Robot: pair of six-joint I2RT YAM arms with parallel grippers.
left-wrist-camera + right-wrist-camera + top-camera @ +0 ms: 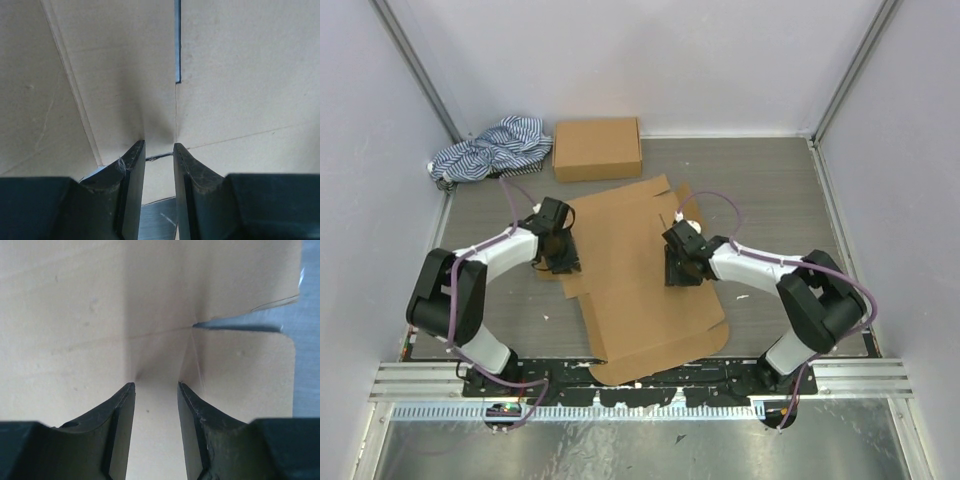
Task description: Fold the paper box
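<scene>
The cardboard lay flat and open in the middle of the desk, between my two arms, with no wall raised yet, so I judged the folding was only at its beginning. My left pincer was at its left edge and my right pincer was on its right part. I believe this was to work both sides together, so that the sheet did not slide away.

In the left wrist view my fingers stood half apart with their tips on the cardboard, just below a slit, where a flap begins. In the right wrist view it was the same: the fingers were half apart, beside a cut near the rounded corner, and the cardboard looked a little dented there. Whether either pincer really clamped the cardboard or only pressed on it, I could not tell.

A finished box and a striped cloth lay at the far side, well apart from my work.
</scene>
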